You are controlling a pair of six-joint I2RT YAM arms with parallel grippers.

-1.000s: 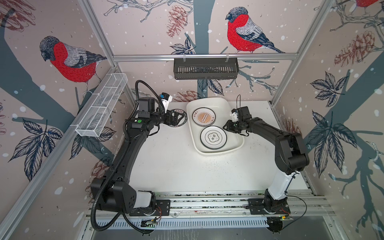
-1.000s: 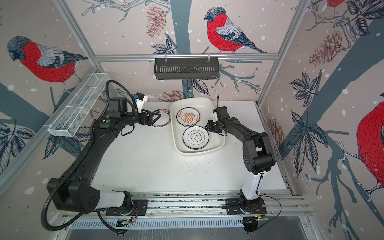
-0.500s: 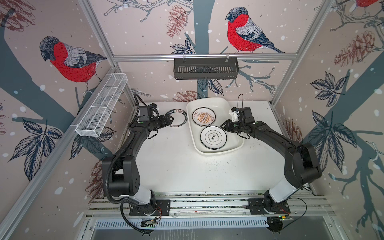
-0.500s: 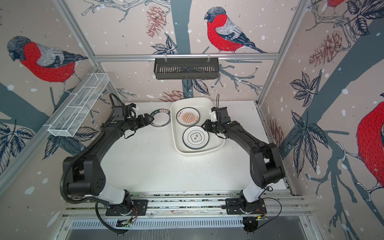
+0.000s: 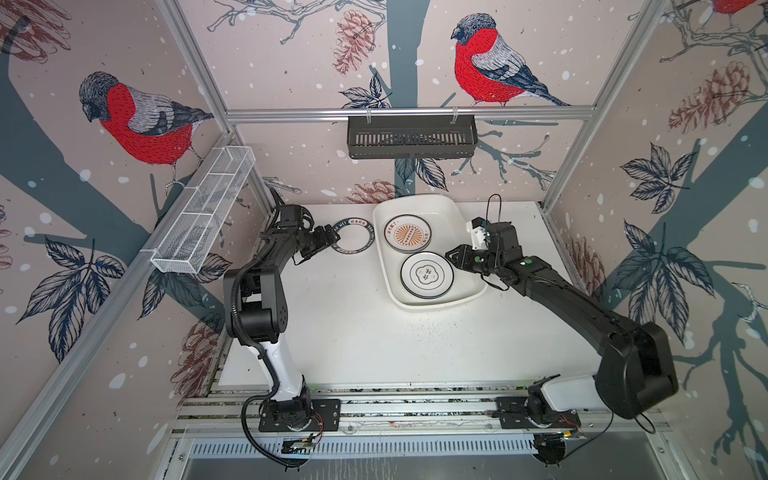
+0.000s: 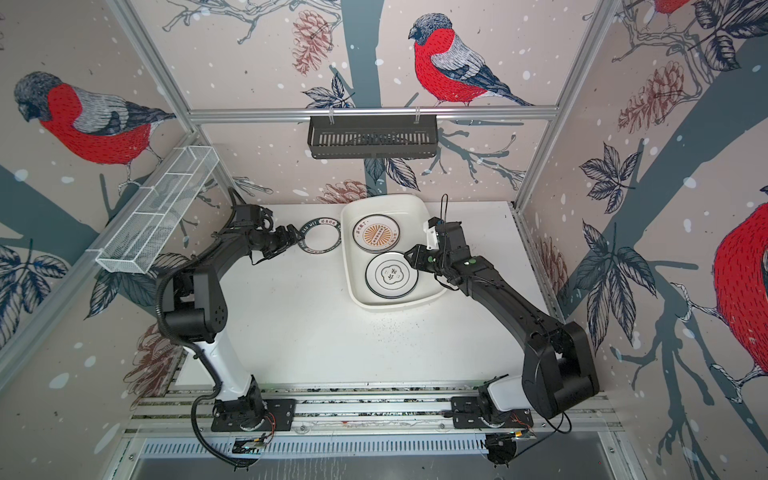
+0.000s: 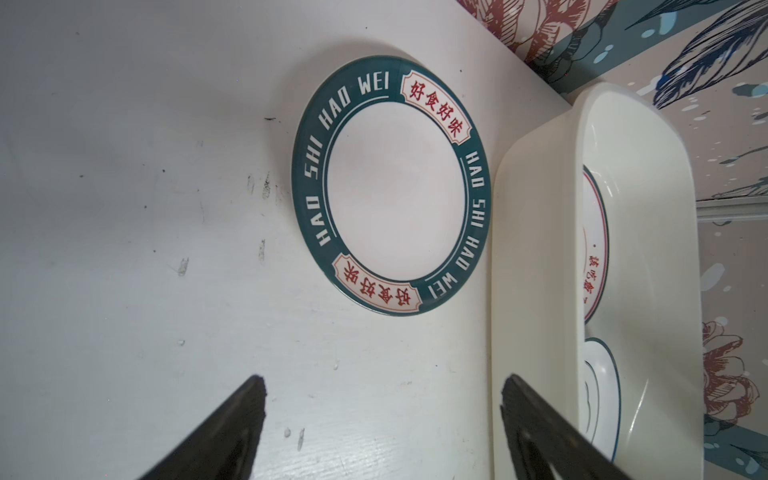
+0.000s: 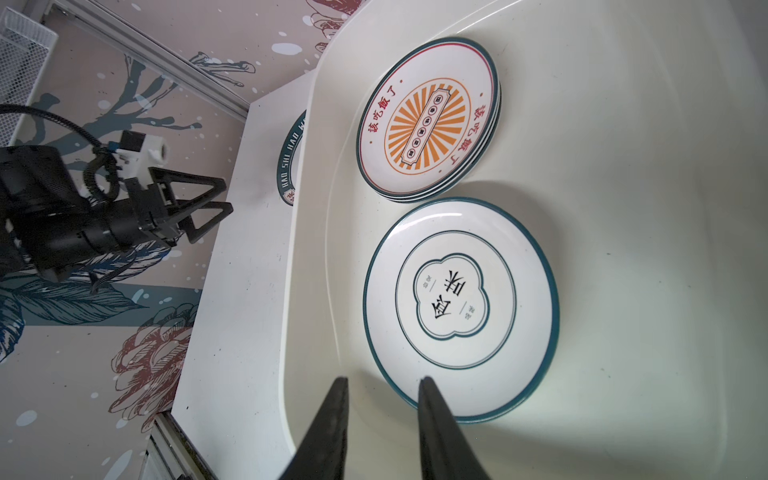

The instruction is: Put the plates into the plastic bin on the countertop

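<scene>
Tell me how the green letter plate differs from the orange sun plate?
The teal-lettered plate lies on the countertop, beside the plastic bin; the orange sunburst plate lies inside it. The teal-lettered plate has a plain white centre; the sunburst plate has orange rays there. The teal-lettered plate is single; the sunburst plate tops a small stack. Both are round, white and face up.

A black slotted basket (image 5: 411, 136) hangs by two hooks from the horizontal aluminium rail (image 5: 291, 113) across the back wall. A long white wire-mesh tray (image 5: 203, 210), split by dividers into compartments, runs along the left wall's rail (one corner of it also shows in the right wrist view). The wallpaper (image 5: 623, 62) carries red-breasted bullfinches (image 5: 490, 68), pinecones (image 5: 353, 39), leaves and teal branches. Aluminium base rails (image 5: 415, 409) cross the front, with a slotted grille (image 5: 415, 448) just below.
</scene>
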